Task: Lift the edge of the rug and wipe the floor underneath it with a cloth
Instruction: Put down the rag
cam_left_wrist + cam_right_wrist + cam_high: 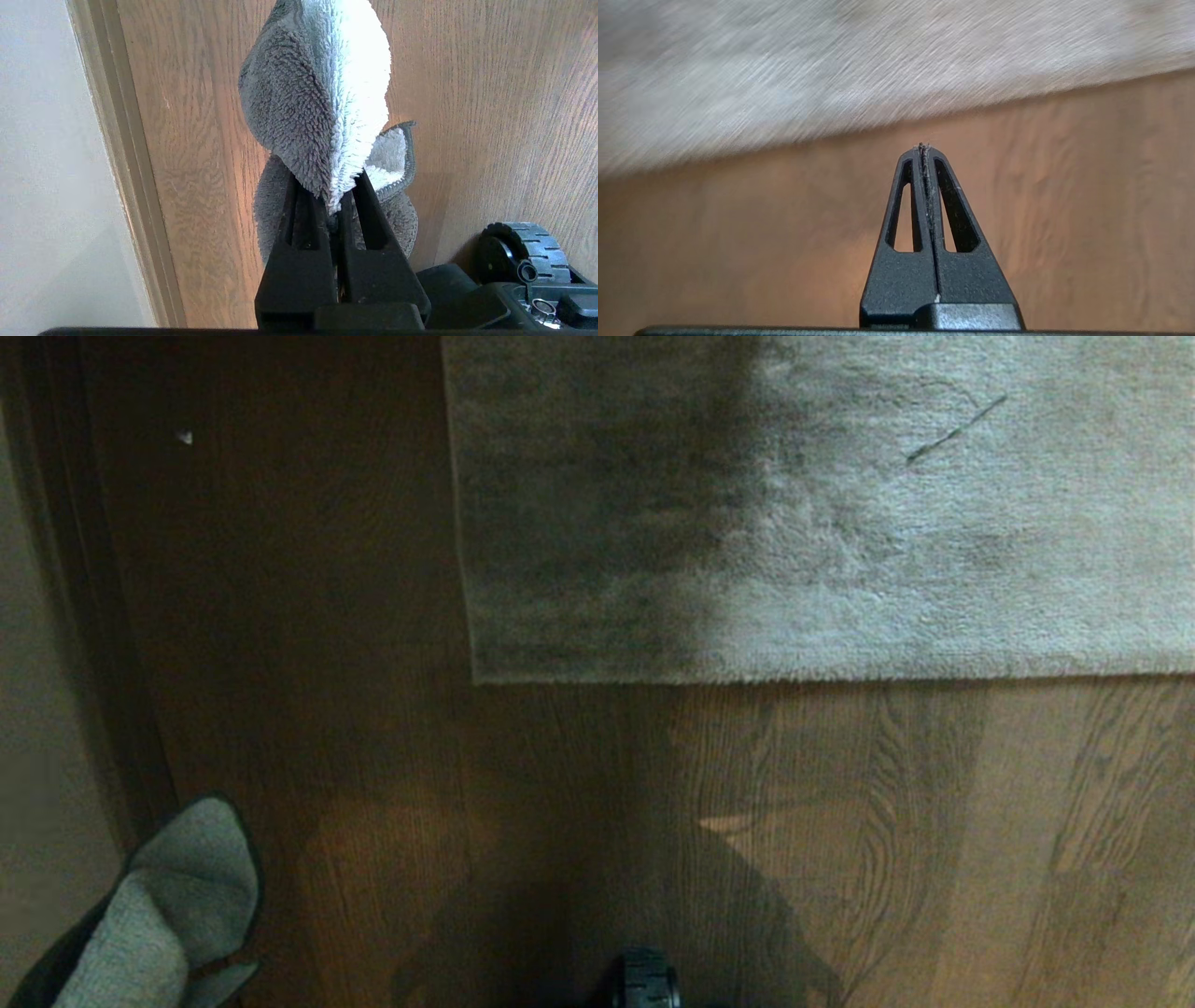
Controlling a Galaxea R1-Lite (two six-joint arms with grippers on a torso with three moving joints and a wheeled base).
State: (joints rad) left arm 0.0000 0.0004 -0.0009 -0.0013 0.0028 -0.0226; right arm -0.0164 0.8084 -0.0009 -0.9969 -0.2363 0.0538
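Rug edge (822,677) lies flat on the floor (840,840), its straight border running across the head view and its square corner toward the robot's left; half the pile sits in shadow. No brand, label or writing can be read anywhere. At the lower left of the head view hangs the cloth (177,905), light-grey and fuzzy with a dark border. The left claw (337,198) is clamped on a fold of that cloth, above bare planks beside a pale skirting board (121,154) and near a black base wheel (523,252). The right claw (924,149) is pressed fully together, holding nothing, over bare floor just short of the rug's border.
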